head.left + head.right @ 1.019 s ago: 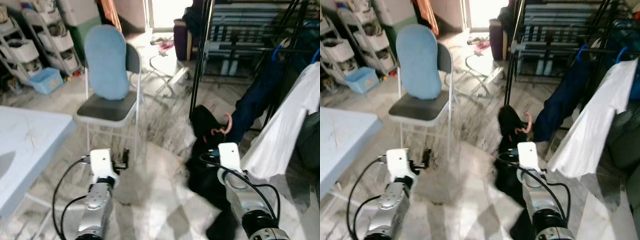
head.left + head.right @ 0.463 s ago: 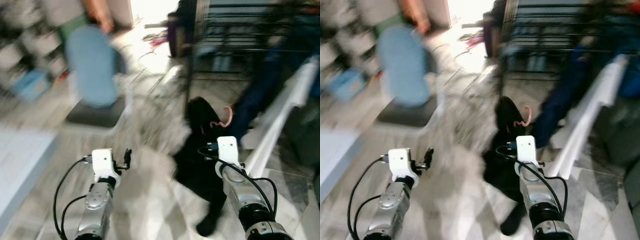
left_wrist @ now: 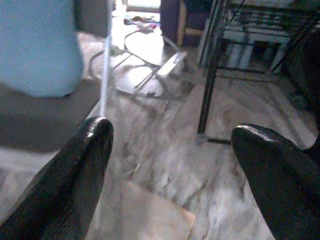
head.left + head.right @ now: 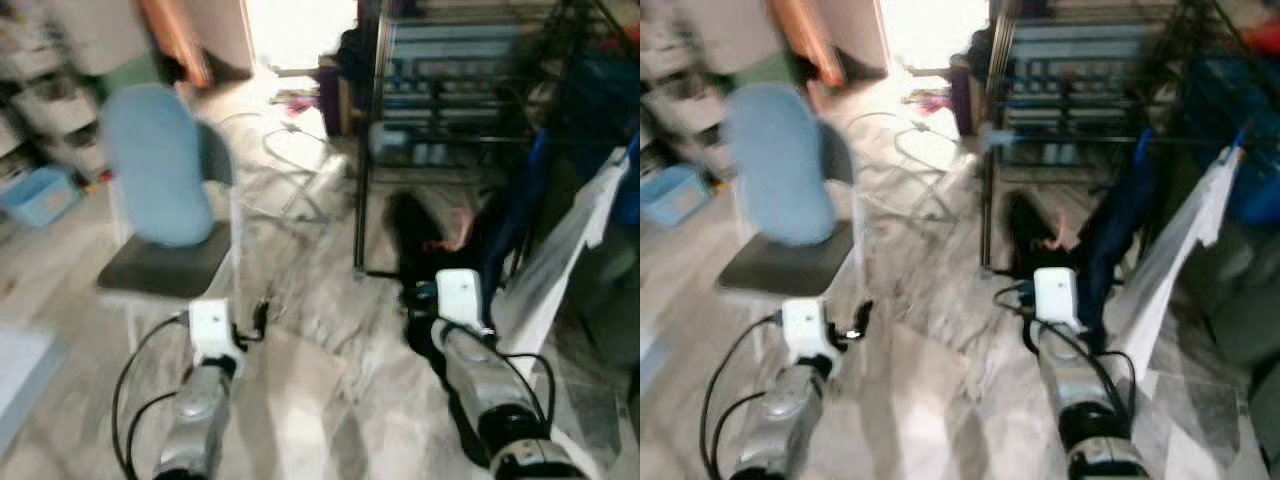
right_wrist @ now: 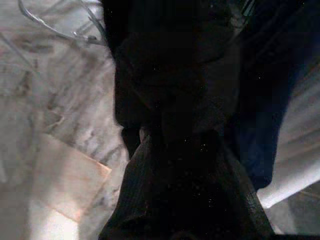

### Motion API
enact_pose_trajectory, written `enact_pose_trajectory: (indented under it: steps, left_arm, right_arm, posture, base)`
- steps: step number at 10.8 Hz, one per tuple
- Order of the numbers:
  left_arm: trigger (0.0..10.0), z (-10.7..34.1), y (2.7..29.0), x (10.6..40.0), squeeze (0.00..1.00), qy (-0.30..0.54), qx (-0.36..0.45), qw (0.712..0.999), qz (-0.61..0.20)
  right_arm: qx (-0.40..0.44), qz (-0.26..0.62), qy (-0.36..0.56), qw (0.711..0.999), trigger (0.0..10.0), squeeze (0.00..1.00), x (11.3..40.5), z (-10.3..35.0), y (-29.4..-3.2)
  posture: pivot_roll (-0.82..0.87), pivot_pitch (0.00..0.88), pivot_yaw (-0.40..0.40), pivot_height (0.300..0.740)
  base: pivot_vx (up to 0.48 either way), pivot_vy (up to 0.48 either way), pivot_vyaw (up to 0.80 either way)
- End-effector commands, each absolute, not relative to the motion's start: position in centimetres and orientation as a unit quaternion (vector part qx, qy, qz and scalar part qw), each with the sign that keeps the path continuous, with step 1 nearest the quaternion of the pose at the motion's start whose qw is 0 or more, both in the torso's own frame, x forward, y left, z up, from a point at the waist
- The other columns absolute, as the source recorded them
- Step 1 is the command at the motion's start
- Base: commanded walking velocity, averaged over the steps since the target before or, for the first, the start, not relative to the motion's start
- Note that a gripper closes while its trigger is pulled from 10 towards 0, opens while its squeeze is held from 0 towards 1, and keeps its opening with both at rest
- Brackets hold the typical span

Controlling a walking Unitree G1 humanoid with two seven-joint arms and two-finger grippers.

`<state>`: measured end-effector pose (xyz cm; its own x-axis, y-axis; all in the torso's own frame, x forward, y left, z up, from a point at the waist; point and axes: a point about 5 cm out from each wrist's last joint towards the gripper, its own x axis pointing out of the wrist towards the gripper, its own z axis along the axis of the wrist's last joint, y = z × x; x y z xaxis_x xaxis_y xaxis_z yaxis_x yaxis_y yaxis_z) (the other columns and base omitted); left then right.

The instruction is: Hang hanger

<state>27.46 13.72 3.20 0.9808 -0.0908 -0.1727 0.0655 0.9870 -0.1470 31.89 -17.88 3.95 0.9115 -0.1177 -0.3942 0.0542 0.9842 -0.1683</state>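
Shifting against the picture of a second ago, the whole view has swung: the camera has moved, the pale worktop corner has slid almost out at the left edge, and the black clothes rack [image 4: 365, 150] now stands more centrally ahead. Everything is blurred by the motion.

Right claw [image 4: 440, 262] is raised in front of the robot near the foot of the rack, much as before, carrying a black garment [image 5: 170, 100] on a pink hanger [image 4: 455, 228]; the hook shows just above the white wrist housing. Its fingers are buried in dark cloth in the wrist view, so whether they are clenched cannot be told. Beside it on the rack hang a dark blue garment [image 4: 1120, 220] and a white one [image 4: 1175, 260].

Left claw [image 3: 167, 175] is held forward at about the same height, released and empty, its two fingers [image 3: 75, 175] spread wide over the marble floor [image 4: 300, 300]. Ahead of it stands a folding chair [image 4: 165, 265] with a blue cushion [image 4: 150, 165] leaning on its back.
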Motion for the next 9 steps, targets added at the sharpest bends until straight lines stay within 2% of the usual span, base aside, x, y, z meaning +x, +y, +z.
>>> enact_pose_trajectory:
  steps: [1, 3, 7, 8, 9]
  left_arm:
    - [10.0, 3.4, 13.3, 27.6, 0.0, 0.087, -0.073, 0.992, -0.045]
    - [10.0, 3.4, 13.3, 27.6, 0.0, 0.089, -0.074, 0.992, -0.046]
    - [10.0, 3.4, 12.9, 27.6, 0.0, 0.091, -0.075, 0.991, -0.056]
    - [10.0, 3.4, 12.8, 27.6, 0.0, 0.097, -0.085, 0.99, -0.053]
    - [10.0, 3.7, 11.9, 27.5, 0.0, 0.095, -0.076, 0.989, -0.083]
  right_arm:
    - [-0.086, -0.044, 0.17, 0.981, 10.0, 0.0, 32.7, 5.4, -18.3]
    - [-0.09, -0.043, 0.152, 0.983, 10.0, 0.0, 33.8, 6.7, -18.7]
    - [-0.097, -0.005, 0.141, 0.985, 10.0, 0.0, 35.3, 8.3, -17.7]
    - [-0.108, 0.011, 0.139, 0.984, 10.0, 0.0, 35.5, 8.3, -17.2]
    - [-0.103, 0.017, 0.146, 0.984, 10.0, 0.0, 35.5, 8.1, -16.9]
  posture:
    - [-0.1, 0.0, 0.068, 0.74]
    - [-0.1, 0.0, 0.073, 0.74]
    - [-0.1, 0.0, 0.077, 0.74]
    - [-0.1, 0.0, 0.076, 0.74]
    - [-0.1, 0.0, 0.076, 0.74]
  base:
    - [0.469, 0.0, 0.0]
    - [0.467, 0.0, 0.0]
    - [0.458, 0.0, 0.0]
    - [0.0, 0.0, 0.0]
    - [0.0, 0.0, 0.0]
